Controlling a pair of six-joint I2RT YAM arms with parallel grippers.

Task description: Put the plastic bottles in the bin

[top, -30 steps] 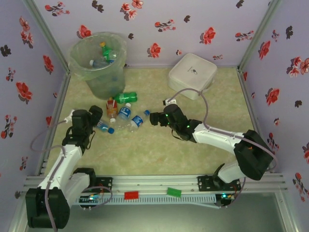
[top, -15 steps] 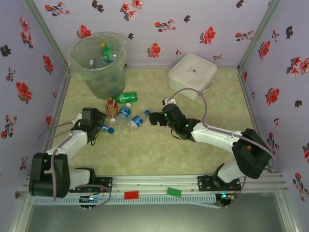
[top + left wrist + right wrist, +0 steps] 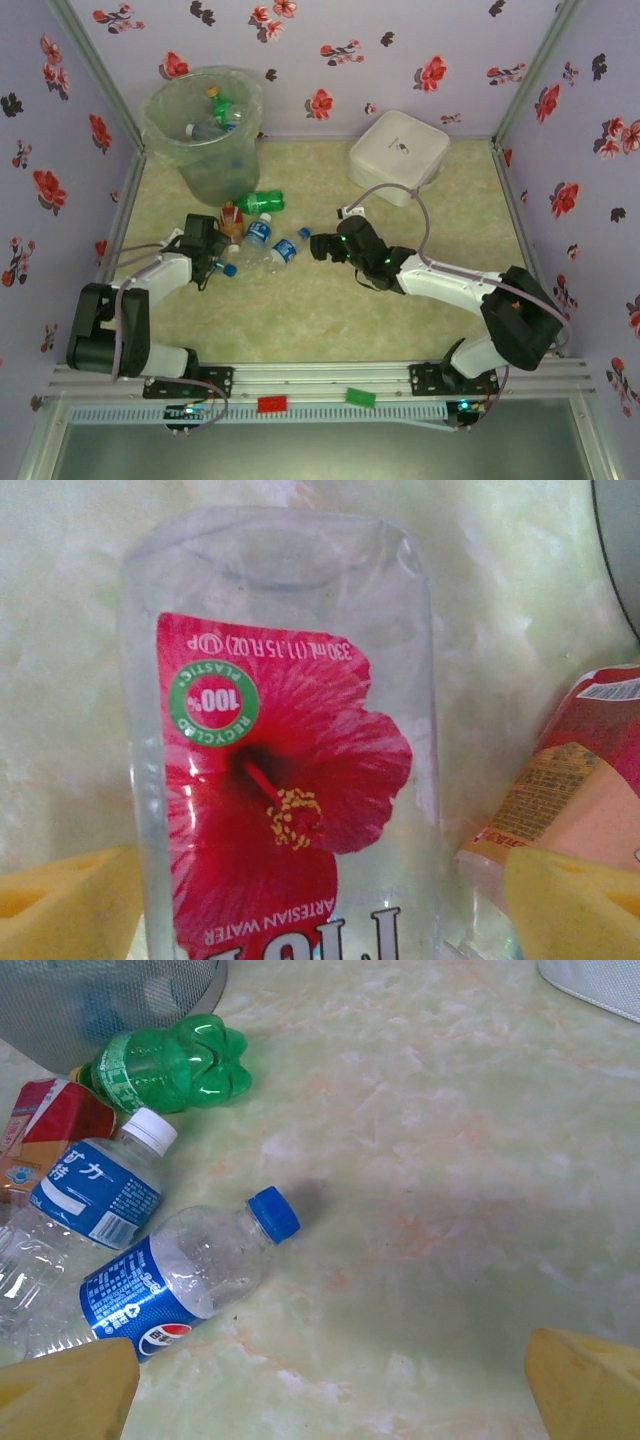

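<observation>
Got the left pincer (image 3: 203, 238) spread, straddling a clear bottle (image 3: 290, 770) with a red flower label, lying on the worktop (image 3: 330, 310). Can see a gap between that bottle and one pad (image 3: 575, 905); cannot tell whether the other pad touches it. See an orange-red bottle (image 3: 580, 770) just to one side of that pincer, close to the clear one.

Got the right pincer (image 3: 330, 1380) spread wide too, pinching nothing, hovering over bare worktop. Ahead and left of it: a blue-capped bottle (image 3: 190, 1270) lying nearest, a white-capped bottle (image 3: 100, 1185) with a blue label just beyond, then a green bottle (image 3: 165, 1065) farther on, near the foot of the bin (image 3: 195, 165).

See the bin upright beyond the left pincer, with a few bottles inside (image 3: 213, 112). White box (image 3: 398, 155) well beyond the right pincer, to its right.
</observation>
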